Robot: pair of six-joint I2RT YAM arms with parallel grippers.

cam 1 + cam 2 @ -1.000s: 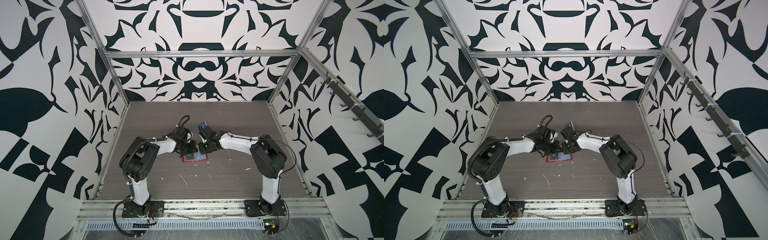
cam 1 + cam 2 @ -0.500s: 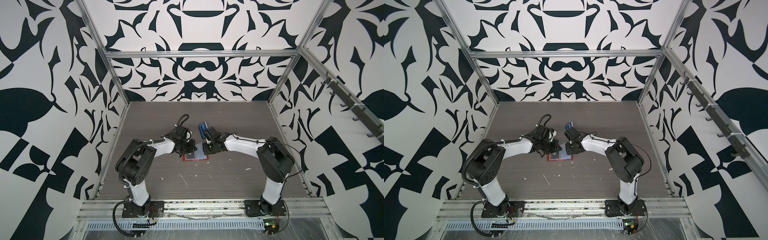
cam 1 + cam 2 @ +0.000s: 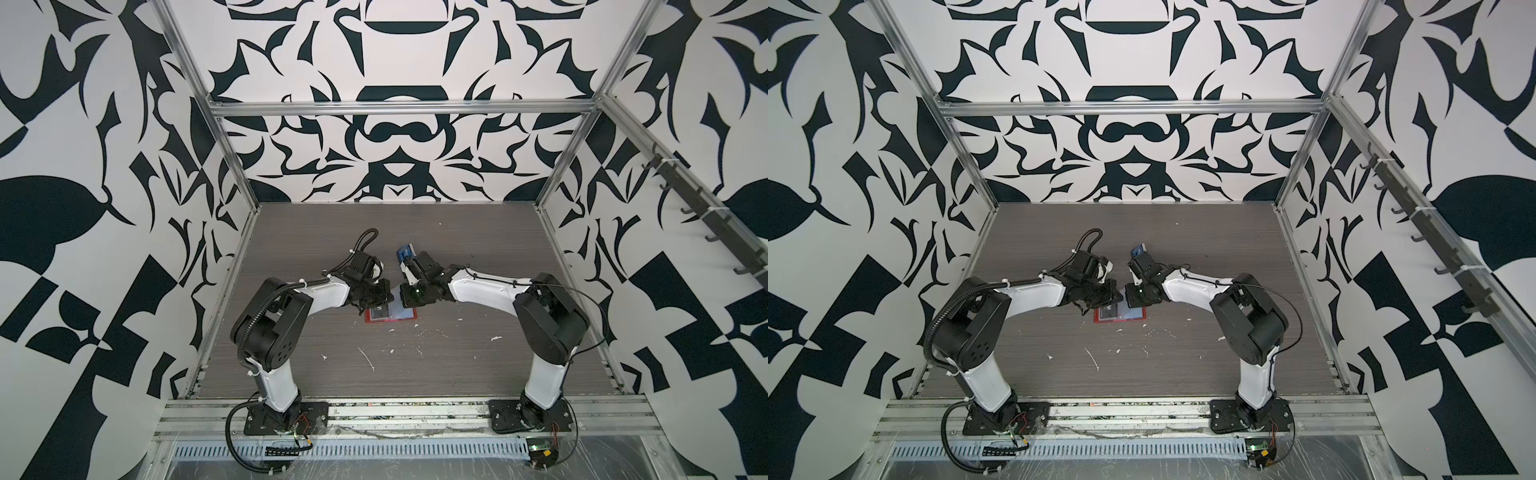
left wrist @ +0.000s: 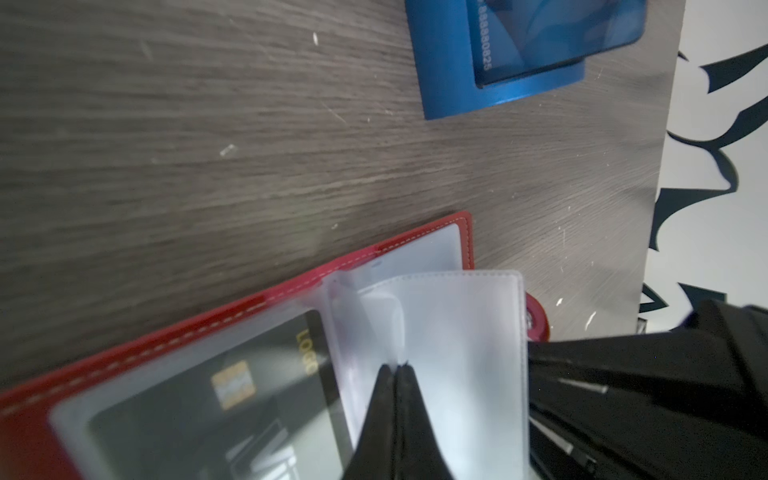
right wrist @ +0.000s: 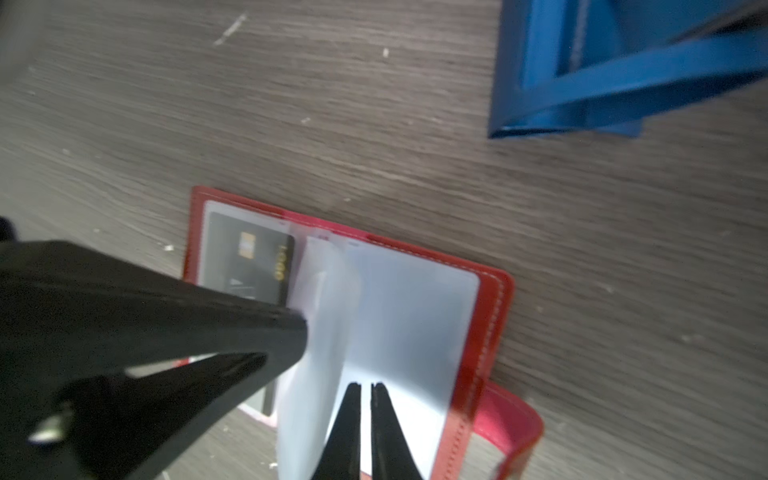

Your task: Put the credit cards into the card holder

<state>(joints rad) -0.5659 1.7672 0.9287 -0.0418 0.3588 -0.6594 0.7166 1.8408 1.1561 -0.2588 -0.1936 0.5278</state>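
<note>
Left wrist view showed the left gripper (image 4: 395, 368) pinched on a clear sleeve page (image 4: 453, 332) of the open red leather card holder (image 4: 399, 245); right gripper (image 5: 365, 386) hovered slightly parted, empty.

Grey wood-grain table (image 3: 457, 365) w/ open red card holder (image 3: 390, 316), blue rack (image 3: 405, 252), white flecks.

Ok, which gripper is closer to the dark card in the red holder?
Left. The left gripper pinches a clear sleeve page right beside the dark card. The right gripper hovers over the blank page on the card holder's other half.
</note>
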